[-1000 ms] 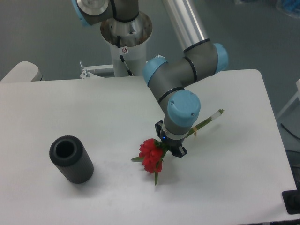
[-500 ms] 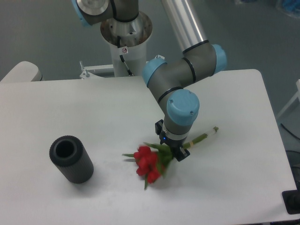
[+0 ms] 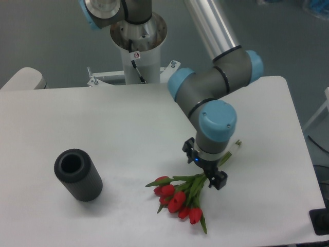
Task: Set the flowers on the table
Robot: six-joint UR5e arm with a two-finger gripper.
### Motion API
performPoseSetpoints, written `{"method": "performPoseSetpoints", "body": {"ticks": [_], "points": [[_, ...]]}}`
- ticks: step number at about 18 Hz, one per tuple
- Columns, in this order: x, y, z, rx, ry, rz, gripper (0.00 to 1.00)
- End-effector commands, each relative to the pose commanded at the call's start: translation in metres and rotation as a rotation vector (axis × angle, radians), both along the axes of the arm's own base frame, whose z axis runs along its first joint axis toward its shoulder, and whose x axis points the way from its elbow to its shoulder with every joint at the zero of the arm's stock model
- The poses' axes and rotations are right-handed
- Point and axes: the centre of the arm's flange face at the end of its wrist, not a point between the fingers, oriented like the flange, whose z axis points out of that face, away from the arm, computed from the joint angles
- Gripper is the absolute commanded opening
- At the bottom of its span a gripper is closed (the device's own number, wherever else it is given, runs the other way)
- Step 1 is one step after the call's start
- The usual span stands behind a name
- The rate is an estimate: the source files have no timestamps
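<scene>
Now the flowers (image 3: 179, 196) are lying flat on the counter (image 3: 103, 128), low and near its front edge.
Blooms are fanning down-left, stems running up-right beneath the tool (image 3: 209, 174); its jaws are parted, not gripping.

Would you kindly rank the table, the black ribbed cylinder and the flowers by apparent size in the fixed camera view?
1. The table, by far the largest.
2. The black ribbed cylinder and the flowers look roughly alike in extent; the cylinder is bulkier, the bunch more spread, so I won't rank them.
</scene>
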Motion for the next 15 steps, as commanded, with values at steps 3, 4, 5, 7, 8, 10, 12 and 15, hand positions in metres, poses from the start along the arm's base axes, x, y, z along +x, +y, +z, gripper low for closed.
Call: {"method": "performPoseSetpoints", "body": {"ticks": [3, 4, 5, 7, 8, 10, 12, 15], "points": [[-0.018, -0.014, -0.004, -0.003, 0.005, -0.032, 1.0], [-0.022, -0.015, -0.002, 0.0, 0.011, -0.041, 1.0], [-0.025, -0.014, -0.003, -0.001, 0.011, -0.046, 1.0], [-0.028, -0.012, -0.004, 0.0, 0.013, -0.048, 1.0], [-0.028, -0.011, -0.005, 0.001, 0.014, -0.049, 1.0], [-0.028, -0.011, -0.005, 0.002, 0.016, -0.051, 1.0], [-0.028, -0.011, -0.005, 0.002, 0.015, -0.049, 1.0], [-0.028, -0.011, -0.005, 0.002, 0.015, -0.049, 1.0]]}}
